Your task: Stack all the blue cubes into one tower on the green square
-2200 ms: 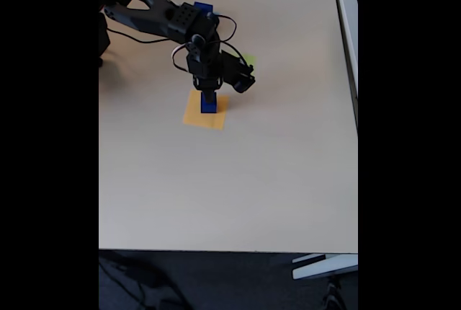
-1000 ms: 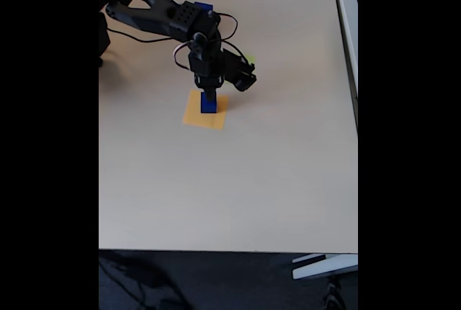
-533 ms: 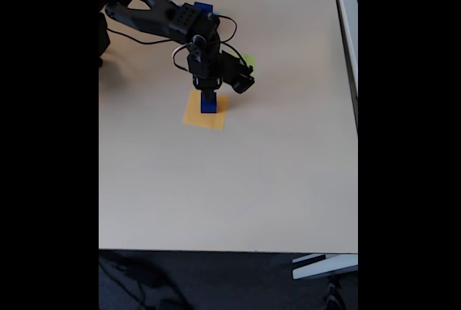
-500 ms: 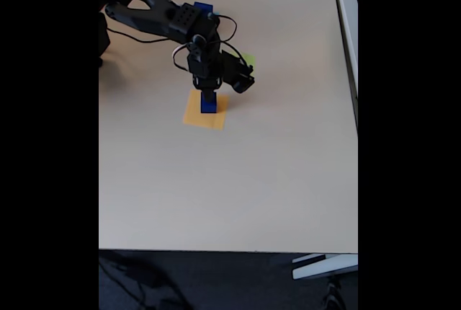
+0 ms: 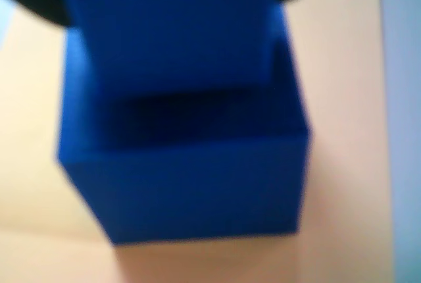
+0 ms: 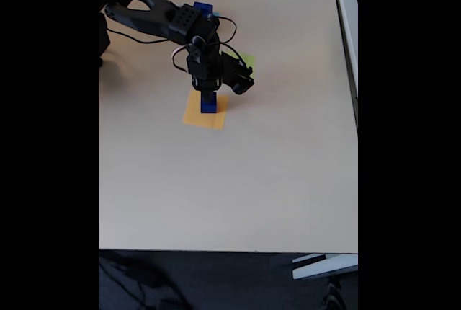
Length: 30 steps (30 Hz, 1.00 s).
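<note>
In the wrist view a large blue cube (image 5: 191, 178) rests on an orange-yellow square (image 5: 345, 99), with a smaller blue cube (image 5: 171, 26) right above it. Dark fingers (image 5: 26, 0) flank that smaller cube at the top corners. In the fixed view my gripper (image 6: 208, 94) points straight down onto the blue cubes (image 6: 208, 104) on the orange-yellow square (image 6: 194, 117), and appears shut on the upper one. A corner of the green square (image 6: 249, 58) peeks out behind the wrist. Another blue cube (image 6: 204, 7) shows behind the arm.
The arm (image 6: 155, 16) reaches in from the upper left of the beige table (image 6: 238, 187). The table's front edge runs along the bottom, and a second table (image 6: 347, 7) adjoins on the right.
The arm has barely shifted, staying over the cubes on the orange-yellow square.
</note>
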Motion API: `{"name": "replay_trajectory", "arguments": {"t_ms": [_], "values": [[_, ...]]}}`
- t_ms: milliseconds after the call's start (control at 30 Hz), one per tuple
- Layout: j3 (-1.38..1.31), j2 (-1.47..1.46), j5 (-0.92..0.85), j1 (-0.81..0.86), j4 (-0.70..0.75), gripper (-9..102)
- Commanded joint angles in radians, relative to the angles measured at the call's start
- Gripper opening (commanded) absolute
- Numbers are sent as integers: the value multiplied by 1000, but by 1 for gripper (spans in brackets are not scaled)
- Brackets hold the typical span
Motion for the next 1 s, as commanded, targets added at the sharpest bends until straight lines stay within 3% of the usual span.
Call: {"name": "replay_trajectory", "arguments": {"t_ms": [0, 967], "values": [[-17, 43, -5, 6, -12, 7], [-34, 37, -20, 3, -15, 12]]}}
